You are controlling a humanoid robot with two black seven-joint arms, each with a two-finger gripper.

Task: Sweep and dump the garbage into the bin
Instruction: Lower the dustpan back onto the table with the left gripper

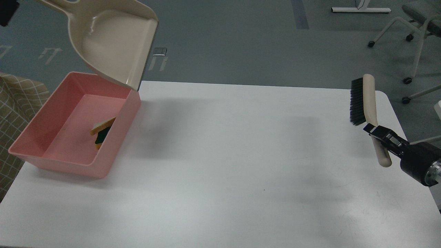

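Over at nine o'clock the dustpan (113, 44) hangs tipped above the bin (32, 137), garbage (101, 132) already inside, its holding jaws seemingly out of frame, while at three o'clock the right gripper (373, 132) jaws clench the brush (365, 100) clear of the worktop (234, 165).

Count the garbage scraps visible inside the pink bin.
2. The bread-like slice leans against the right inner wall of the bin; the sponge piece lies just under it, touching. Smaller bits could be hidden beneath.

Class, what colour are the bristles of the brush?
Black, on the brush with a beige handle; the head view shows it best.
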